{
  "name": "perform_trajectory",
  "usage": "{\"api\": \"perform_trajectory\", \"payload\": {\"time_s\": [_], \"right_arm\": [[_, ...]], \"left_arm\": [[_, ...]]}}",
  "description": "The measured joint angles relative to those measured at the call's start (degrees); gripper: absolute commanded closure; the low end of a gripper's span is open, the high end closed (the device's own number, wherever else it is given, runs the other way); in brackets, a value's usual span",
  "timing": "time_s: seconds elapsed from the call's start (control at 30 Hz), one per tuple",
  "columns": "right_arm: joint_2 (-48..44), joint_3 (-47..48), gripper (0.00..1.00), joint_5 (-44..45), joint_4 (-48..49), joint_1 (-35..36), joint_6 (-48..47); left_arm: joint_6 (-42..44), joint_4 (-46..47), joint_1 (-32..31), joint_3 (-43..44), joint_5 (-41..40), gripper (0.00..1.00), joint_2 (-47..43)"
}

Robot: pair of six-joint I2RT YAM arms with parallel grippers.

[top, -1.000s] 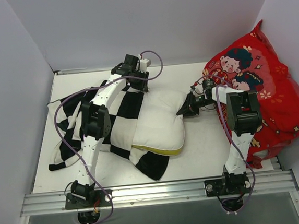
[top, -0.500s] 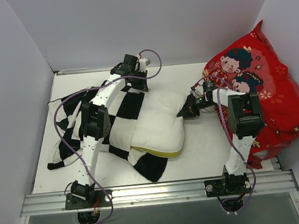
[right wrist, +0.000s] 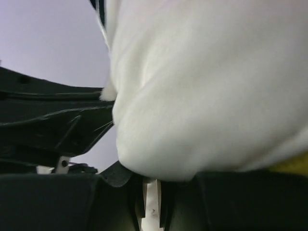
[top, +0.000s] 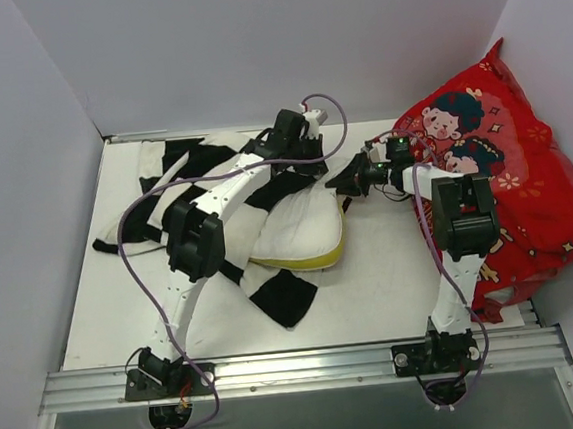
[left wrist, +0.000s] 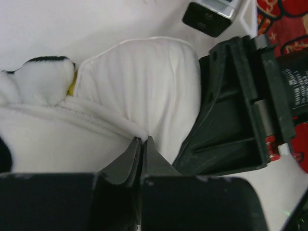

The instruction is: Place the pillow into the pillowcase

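Two arms are working on one pillow (top: 290, 229), which is lying mid-table (top: 401, 265) and looks roughly half inside the pillowcase (top: 282, 300), with its near yellow edge showing. A checkered flap is trailing on the pillow's near side, and the rest is bunching to its left and far side.

The left gripper (left wrist: 142, 144) is sitting at the pillow's far side, jaws pressed fully together on a white fabric fold, likely the pillowcase hem. The right gripper (right wrist: 151, 185) is at the pillow's far-right corner, jaws almost together with a pale sliver between them, seemingly pinching the pillow.

Risks:
- The thin hem pinch may slip under a hard pull.
- The pillow may buckle and jam at the case mouth.
- The grippers are working almost touching, so a collision is likely.

The red cushion (top: 525, 184) is leaning to the right of the pillow, crowding the right arm.
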Motion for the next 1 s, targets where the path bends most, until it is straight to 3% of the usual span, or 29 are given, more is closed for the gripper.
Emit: {"api": "perform_trajectory", "payload": {"time_s": [0.07, 0.13, 0.17, 0.2, 0.27, 0.33, 0.37, 0.53, 0.63, 0.73, 1.0], "right_arm": [[1.3, 2.0, 1.0, -1.3, 2.8, -1.6, 3.2], [2.4, 4.4, 1.0, -1.7, 4.4, -2.9, 4.0], [2.7, 5.6, 0.93, -1.6, 4.5, -3.4, 3.8], [2.8, 6.4, 0.82, -1.3, 4.5, -3.8, 3.3], [2.8, 7.9, 0.51, -0.2, 3.8, -4.3, 2.1], [2.8, 8.9, 0.36, 1.2, 3.1, -4.4, 0.2], [2.6, 9.0, 0.28, 1.9, 2.4, -4.5, -0.8], [-2.2, 3.0, 0.2, 6.1, -7.1, -4.7, -8.4], [-6.8, -3.1, 0.2, 6.7, -12.0, -4.4, -11.1], [-8.7, -6.7, 0.21, 6.8, -16.4, -2.9, -14.2], [-7.9, -6.4, 0.26, 6.4, -26.1, -1.7, -21.1]], "left_arm": [[-0.6, 2.2, 0.0, -0.5, -2.3, 1.0, -0.1], [-0.3, 3.7, 0.6, -0.4, -4.0, 0.8, -0.1], [0.3, 4.0, 1.0, -0.2, -4.4, 0.59, -0.1], [1.1, 4.0, 1.5, 0.3, -4.5, 0.46, -0.1], [3.5, 3.4, 2.6, 1.2, -3.9, 0.16, -0.4], [6.8, 1.5, 3.6, 0.4, -3.3, 0.02, -2.2], [8.6, 0.9, 4.2, -1.5, -3.1, 0.03, -3.9], [18.9, -4.4, 10.2, -21.3, -1.7, 0.03, -21.9], [24.8, -7.4, 14.0, -31.3, -1.9, 0.2, -32.5], [28.7, -10.9, 13.9, -39.3, -2.5, 0.29, -40.0], [34.8, -19.4, 10.7, -48.2, -9.4, 0.31, -38.5]]}}
